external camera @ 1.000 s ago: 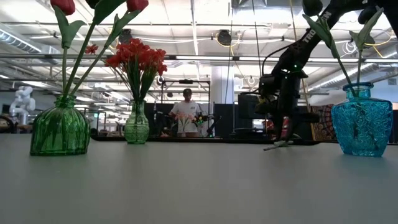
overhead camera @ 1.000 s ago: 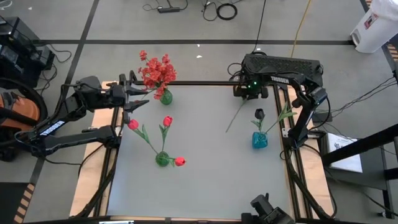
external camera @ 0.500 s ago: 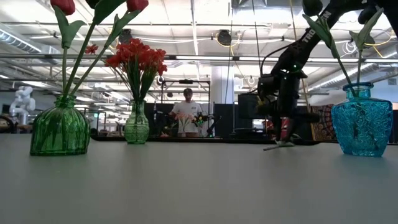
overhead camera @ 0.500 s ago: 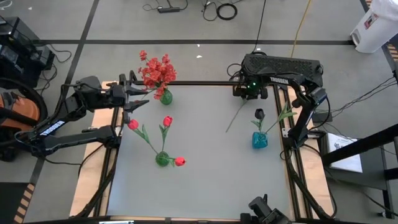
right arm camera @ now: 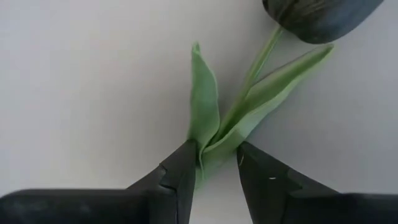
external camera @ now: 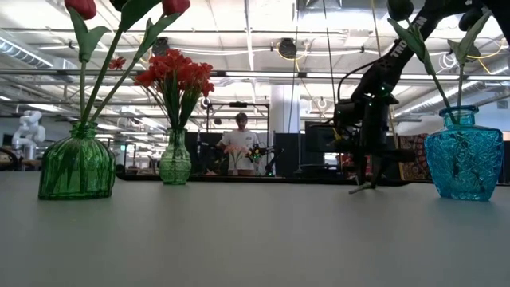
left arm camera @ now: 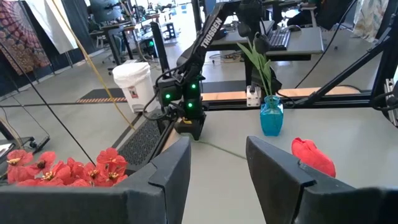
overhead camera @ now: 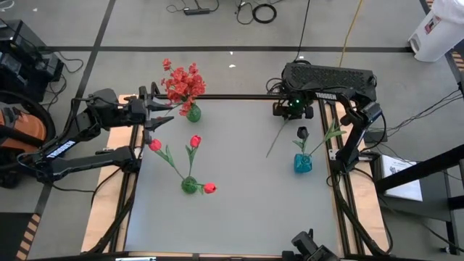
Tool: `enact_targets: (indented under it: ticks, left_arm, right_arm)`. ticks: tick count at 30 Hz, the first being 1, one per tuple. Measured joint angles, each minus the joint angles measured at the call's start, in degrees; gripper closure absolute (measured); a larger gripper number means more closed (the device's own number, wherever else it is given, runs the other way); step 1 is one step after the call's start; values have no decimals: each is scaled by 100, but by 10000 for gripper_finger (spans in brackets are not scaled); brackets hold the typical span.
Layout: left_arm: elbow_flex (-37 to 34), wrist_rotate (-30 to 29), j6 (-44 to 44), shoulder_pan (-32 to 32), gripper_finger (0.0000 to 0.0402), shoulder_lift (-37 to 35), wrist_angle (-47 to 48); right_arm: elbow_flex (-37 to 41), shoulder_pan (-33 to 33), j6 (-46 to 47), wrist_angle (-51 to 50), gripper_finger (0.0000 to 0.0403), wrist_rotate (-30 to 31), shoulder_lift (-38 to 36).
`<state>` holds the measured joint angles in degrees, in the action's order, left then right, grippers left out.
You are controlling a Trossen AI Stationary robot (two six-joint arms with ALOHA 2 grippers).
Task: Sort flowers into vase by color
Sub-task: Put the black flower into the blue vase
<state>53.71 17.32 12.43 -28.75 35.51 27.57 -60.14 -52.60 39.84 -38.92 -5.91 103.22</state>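
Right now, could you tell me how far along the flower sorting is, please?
Done: red sprays in one green vase, red tulips in another, a black bloom in the blue vase. Under way: the right gripper's parted fingers are around a black flower. Left: vase it. The left gripper waits.

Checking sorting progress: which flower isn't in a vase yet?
The black flower between the right gripper's parted fingers at the table's far edge; its stem lies on the table, while every other flower stands in a vase.

right pincer (right arm camera: pixel 211 171) low at far table edge, left pincer (left arm camera: pixel 217 168) parted, idle
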Motion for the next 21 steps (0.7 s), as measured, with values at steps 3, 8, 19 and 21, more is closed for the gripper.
enact_targets:
  ticks: [3, 8, 19, 21]
  left_arm:
    - [0, 0, 0, 2, 238, -1, 0]
    - [0, 0, 0, 1, 238, -1, -2]
    - [0, 0, 0, 1, 238, 0, -1]
    - [0, -1, 0, 0, 238, 0, -2]
  right_arm:
    - [2, 0, -52, -2, 298, 1, 0]
    - [4, -9, -156, 6, 360, -22, 4]
    - [-207, -300, -816, -3, 400, -233, -317]
    - [-278, -299, -874, 8, 401, -266, -573]
